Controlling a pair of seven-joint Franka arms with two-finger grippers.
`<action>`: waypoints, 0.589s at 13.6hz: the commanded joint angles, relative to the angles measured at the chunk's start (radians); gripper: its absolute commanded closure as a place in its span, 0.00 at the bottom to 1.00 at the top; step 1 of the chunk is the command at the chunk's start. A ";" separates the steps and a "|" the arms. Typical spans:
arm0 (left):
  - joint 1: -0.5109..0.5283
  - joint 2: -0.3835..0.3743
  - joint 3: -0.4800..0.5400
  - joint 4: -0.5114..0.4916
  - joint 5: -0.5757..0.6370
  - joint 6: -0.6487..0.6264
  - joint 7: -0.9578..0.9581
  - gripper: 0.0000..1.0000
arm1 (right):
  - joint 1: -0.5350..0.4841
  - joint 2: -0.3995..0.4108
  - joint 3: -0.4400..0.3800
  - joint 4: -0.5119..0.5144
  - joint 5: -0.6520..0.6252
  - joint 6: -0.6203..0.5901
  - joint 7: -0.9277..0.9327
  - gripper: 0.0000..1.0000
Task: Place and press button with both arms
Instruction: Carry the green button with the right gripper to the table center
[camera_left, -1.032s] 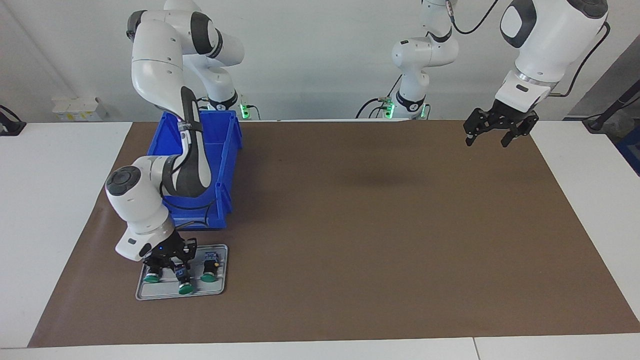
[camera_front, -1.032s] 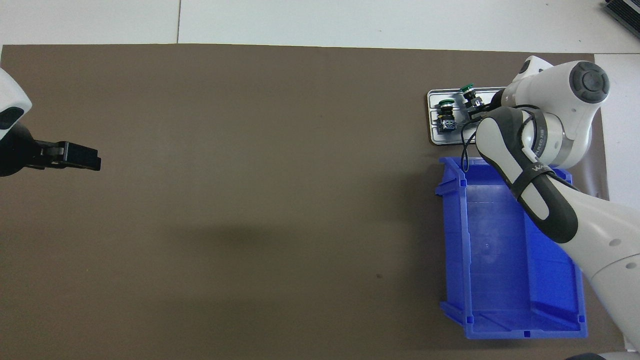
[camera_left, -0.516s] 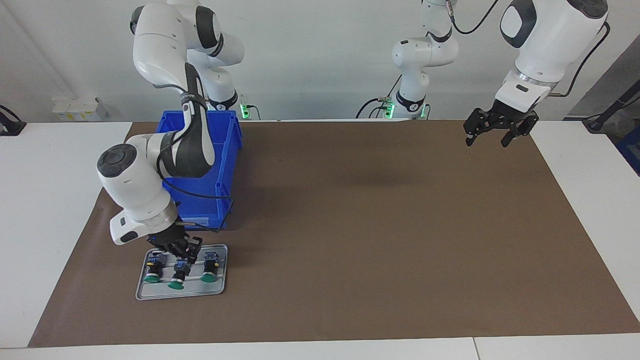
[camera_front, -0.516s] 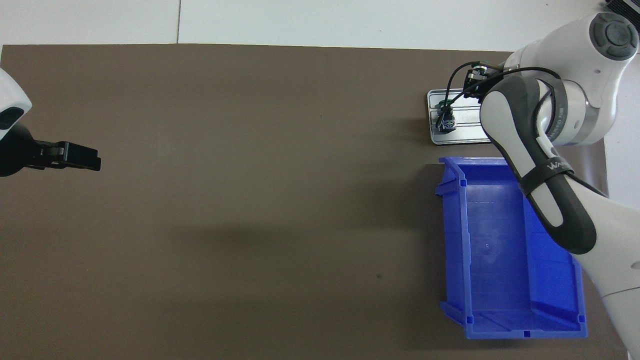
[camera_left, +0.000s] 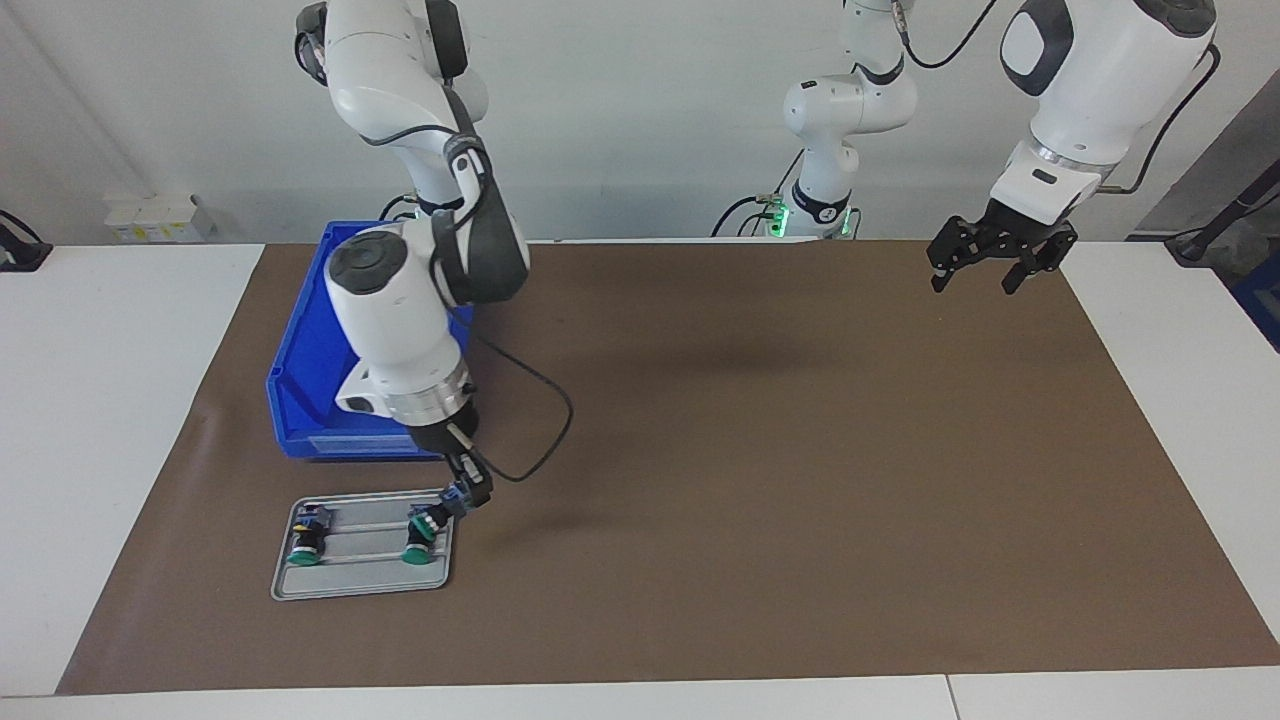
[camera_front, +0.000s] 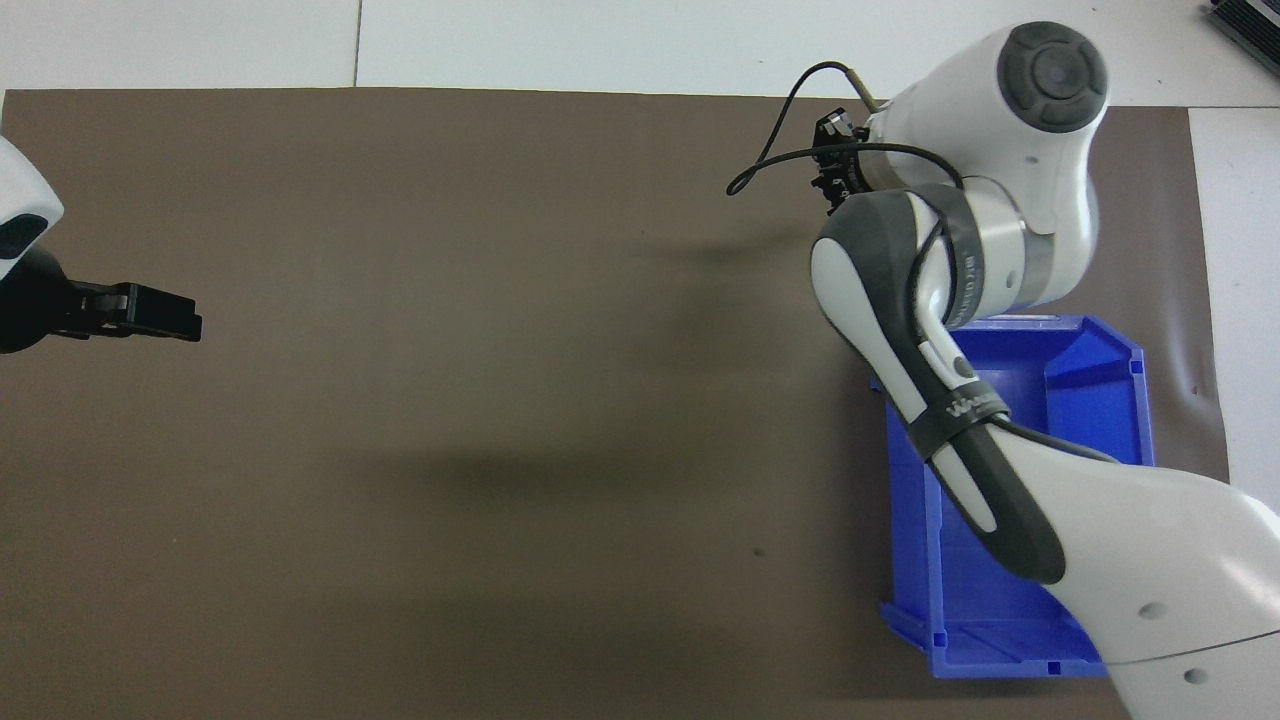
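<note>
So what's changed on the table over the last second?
The right pincer, shut on the middle button, has lifted it off the grey tray and swung it toward the middle of the table, over the tray's edge. The blue bin has not moved. Two buttons stay on the tray. The left pincer waits open, unmoved.
</note>
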 joint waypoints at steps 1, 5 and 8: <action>0.014 -0.032 -0.006 -0.036 -0.012 0.014 0.018 0.00 | 0.141 -0.030 -0.002 -0.045 -0.125 0.002 0.391 1.00; -0.003 -0.032 -0.007 -0.035 -0.012 0.015 0.018 0.00 | 0.343 0.031 0.001 -0.048 -0.249 0.000 0.853 1.00; -0.004 -0.034 -0.010 -0.039 -0.012 0.012 0.016 0.00 | 0.423 0.105 0.004 -0.043 -0.299 0.040 1.082 1.00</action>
